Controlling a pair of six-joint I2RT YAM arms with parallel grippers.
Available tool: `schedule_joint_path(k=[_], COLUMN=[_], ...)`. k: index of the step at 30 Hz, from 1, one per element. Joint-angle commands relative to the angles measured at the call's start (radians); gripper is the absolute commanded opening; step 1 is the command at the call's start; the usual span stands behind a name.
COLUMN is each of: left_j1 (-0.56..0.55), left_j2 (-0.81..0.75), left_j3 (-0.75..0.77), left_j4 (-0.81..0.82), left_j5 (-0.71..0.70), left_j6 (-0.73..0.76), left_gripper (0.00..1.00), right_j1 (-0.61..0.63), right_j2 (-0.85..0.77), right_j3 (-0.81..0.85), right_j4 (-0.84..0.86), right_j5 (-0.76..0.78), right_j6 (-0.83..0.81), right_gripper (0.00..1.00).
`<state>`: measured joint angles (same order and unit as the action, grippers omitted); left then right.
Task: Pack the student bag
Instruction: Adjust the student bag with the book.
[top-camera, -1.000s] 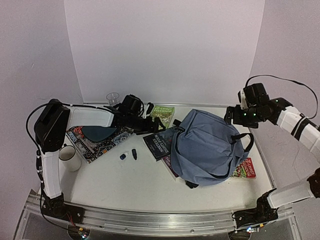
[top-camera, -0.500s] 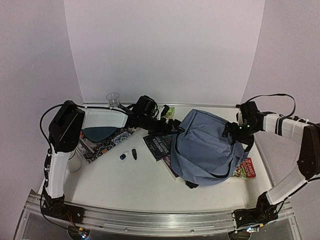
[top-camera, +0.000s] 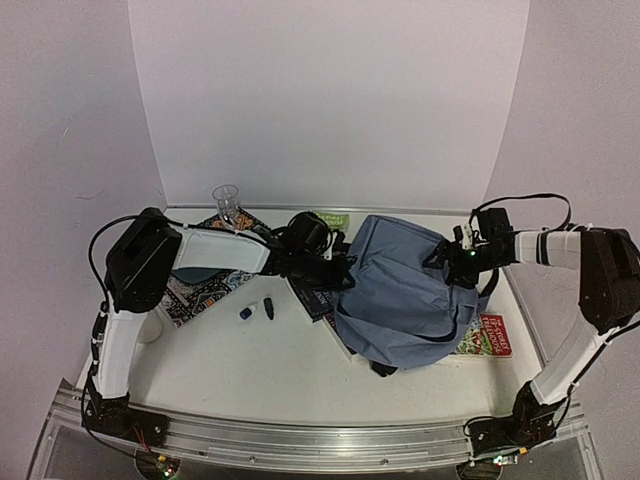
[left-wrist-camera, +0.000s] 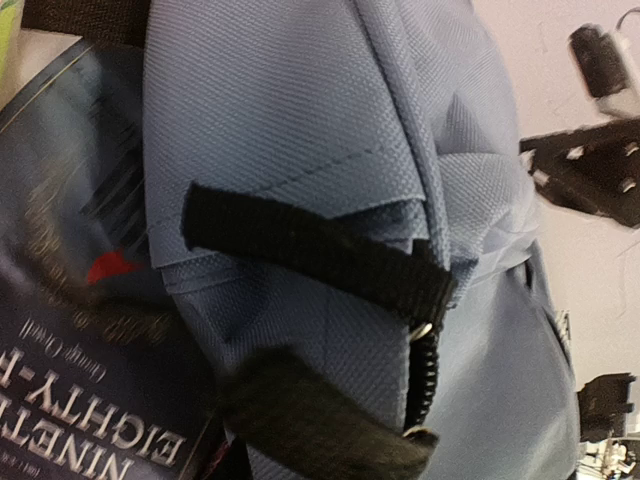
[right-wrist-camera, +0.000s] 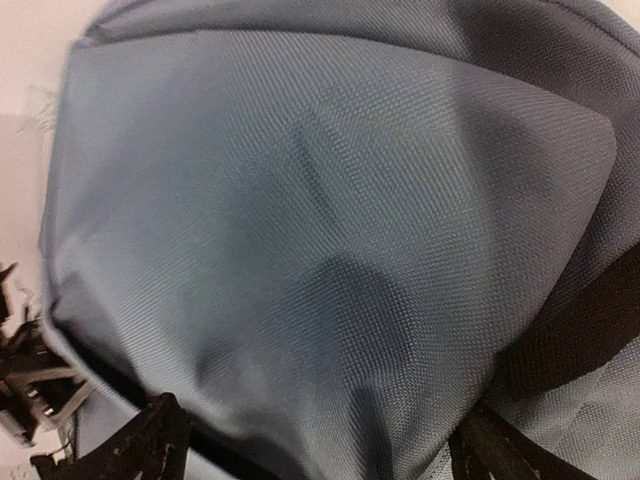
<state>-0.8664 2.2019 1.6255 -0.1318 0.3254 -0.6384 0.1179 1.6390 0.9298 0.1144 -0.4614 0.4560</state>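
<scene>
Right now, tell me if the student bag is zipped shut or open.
Shut, where visible: student bag zipper teeth meet, no gap; rest hidden.

The student bag (top-camera: 400, 290) overlaps a book (top-camera: 312, 293), left hand (top-camera: 343, 275) at its left side, right hand (top-camera: 448, 262) at its right.

The white counter (top-camera: 290, 370) carries a big grey-blue backpack (top-camera: 405, 295) right of the middle. The backpack partly covers a dark book (top-camera: 312, 292) at its left side and a red book (top-camera: 493, 336) at its right side. A green book (top-camera: 330, 221) lies near the far edge. At the left are a patterned book (top-camera: 195, 292), an upright clear cup (top-camera: 227, 199) and two small dark objects (top-camera: 268, 309) just beside each other.
</scene>
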Motion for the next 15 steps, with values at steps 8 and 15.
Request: schedule_joint_path(k=[8,15], left_j1=[-0.024,-0.025], left_j2=[-0.229,-0.327], left_j3=[-0.229,-0.28], left_j4=[0.005,-0.012], left_j5=[-0.27,-0.428], left_j6=[-0.093,-0.043], left_gripper=[0.18,0.53], right_j1=[0.01,0.01], right_j2=[-0.03,-0.047], right_j3=[0.077,0.045], right_j4=[0.023,0.002], right_j5=[-0.167,-0.16], right_j6=[-0.089,-0.088], right_gripper=[0.67,0.42])
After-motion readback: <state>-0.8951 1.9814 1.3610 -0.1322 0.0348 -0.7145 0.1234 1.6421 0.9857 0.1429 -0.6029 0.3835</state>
